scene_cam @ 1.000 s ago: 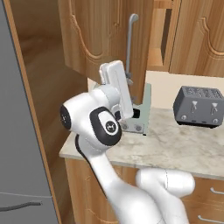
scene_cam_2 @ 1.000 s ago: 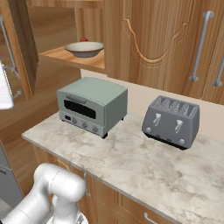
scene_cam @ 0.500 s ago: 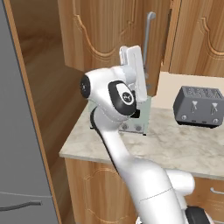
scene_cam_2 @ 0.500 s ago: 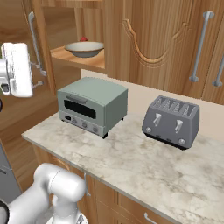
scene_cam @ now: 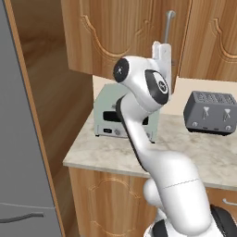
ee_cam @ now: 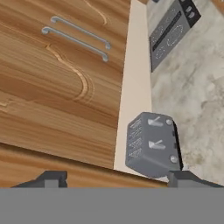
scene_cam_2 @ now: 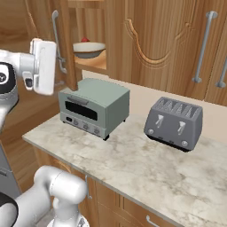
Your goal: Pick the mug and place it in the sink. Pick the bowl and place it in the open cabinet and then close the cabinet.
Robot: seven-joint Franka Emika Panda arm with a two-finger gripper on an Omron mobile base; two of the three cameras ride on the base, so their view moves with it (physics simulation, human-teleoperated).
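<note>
Right base view: tan round bowl [scene_cam_2: 88, 48] on wooden cabinet [scene_cam_2: 94, 66] shelf.

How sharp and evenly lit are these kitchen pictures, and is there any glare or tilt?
Left base view: soft, even light, no glare; the white arm looks smooth and slightly soft. Right base view: faint shadows under the toaster oven and toaster; the bowl sits in a dimmer cabinet. Hand view: rolled sideways, coarse, the counter blotchy.
</note>
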